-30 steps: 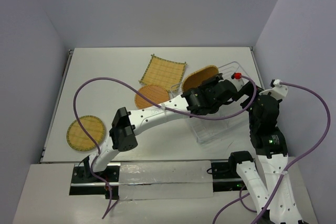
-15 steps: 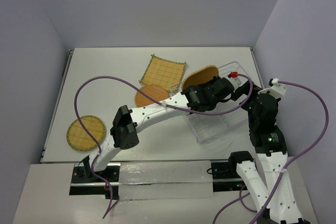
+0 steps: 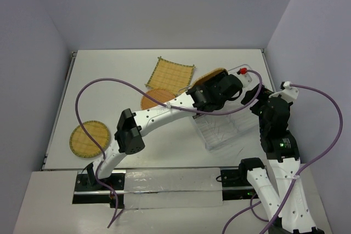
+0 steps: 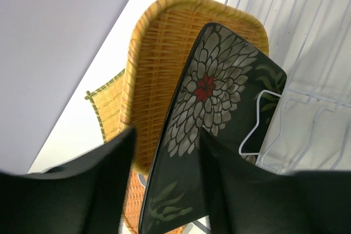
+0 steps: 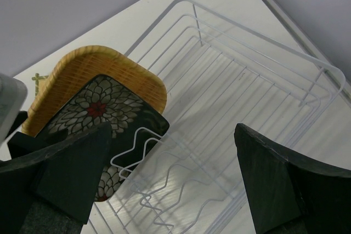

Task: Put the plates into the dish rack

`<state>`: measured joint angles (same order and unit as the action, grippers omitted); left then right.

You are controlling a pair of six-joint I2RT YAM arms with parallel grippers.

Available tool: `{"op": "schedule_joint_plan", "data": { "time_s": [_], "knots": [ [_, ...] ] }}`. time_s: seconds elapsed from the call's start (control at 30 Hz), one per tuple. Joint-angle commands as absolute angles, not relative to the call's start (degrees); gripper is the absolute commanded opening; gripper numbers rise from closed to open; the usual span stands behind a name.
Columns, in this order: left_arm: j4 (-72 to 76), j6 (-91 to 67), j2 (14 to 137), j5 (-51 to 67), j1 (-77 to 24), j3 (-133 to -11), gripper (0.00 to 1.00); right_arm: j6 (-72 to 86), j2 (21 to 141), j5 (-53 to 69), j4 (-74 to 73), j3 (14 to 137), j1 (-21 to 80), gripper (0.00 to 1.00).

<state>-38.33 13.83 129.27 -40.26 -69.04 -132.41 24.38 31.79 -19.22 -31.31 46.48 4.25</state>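
You have the dark plate (image 4: 211, 97) standing on edge at the far-left end of the dish rack (image 5: 258, 80); its glossy face shows white petals round a red centre. A white zigzag tine (image 5: 134, 146) crosses its lower corner. Its bottom edge is cut off in the left wrist view, and from above you cannot see the plate at all, since the left arm (image 3: 159, 116) covers it.

Just behind it stands the rounded-square plate (image 4: 153, 53), woven tan bamboo with a raised rim; you cannot tell whether the two touch.

Your left gripper (image 4: 166, 154) has one finger on each side of the dark plate; a strip of bamboo shows between one finger and the plate, so the jaws look parted rather than pinching. Your right gripper (image 5: 173, 152) hovers over the thin pale rack wires, fingers spread wide with nothing between them.

The fringed square plate (image 3: 170, 75) lies flat on the white table (image 3: 109, 80). Near it a round plate (image 3: 153, 101) is half hidden under the left arm. The second round plate (image 3: 89, 138) lies well apart, near the table's left edge; a purple cable (image 3: 98, 87) loops above the table between them.
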Motion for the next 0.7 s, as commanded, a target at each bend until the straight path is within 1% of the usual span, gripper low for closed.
{"op": "schedule_joint_plan", "data": {
  "time_s": [0.0,0.07,0.2,0.23,0.33,0.43,0.5,0.6,0.67],
  "knots": [
    [-36.5,12.0,124.5,-34.5,-68.7,-137.3,0.65,24.2,32.1,-19.3,-29.7,46.7,4.2,1.00],
    [-36.2,11.6,121.9,-31.4,-68.5,-137.1,0.70,23.7,32.3,-18.2,-29.7,47.1,4.1,1.00],
    [-35.3,9.3,113.7,-20.0,-66.8,-134.8,0.83,22.6,32.2,-16.0,-29.6,48.0,4.1,1.00],
    [-34.9,8.3,111.7,-17.4,-65.9,-133.6,0.84,22.3,32.1,-15.3,-29.6,48.1,4.1,1.00],
    [-32.4,0.5,101.9,-10.0,-59.0,-125.1,0.90,21.0,31.6,-11.9,-29.5,48.6,4.2,1.00],
    [-27.8,-11.4,91.4,-6.7,-51.2,-112.5,0.95,19.7,31.6,-5.9,-29.4,48.9,4.2,1.00],
    [-23.8,-17.8,82.3,-7.5,-45.3,-100.1,0.99,19.1,31.7,-1.9,-28.9,48.7,4.2,1.00],
    [-21.4,-26.7,75.0,-10.6,-38.9,-87.9,0.99,19.2,32.1,-0.4,-28.5,48.4,4.3,1.00],
    [-19.9,-31.3,69.2,-9.7,-33.0,-76.5,0.99,19.1,32.9,2.9,-27.7,48.1,4.4,1.00]
  ]
}}
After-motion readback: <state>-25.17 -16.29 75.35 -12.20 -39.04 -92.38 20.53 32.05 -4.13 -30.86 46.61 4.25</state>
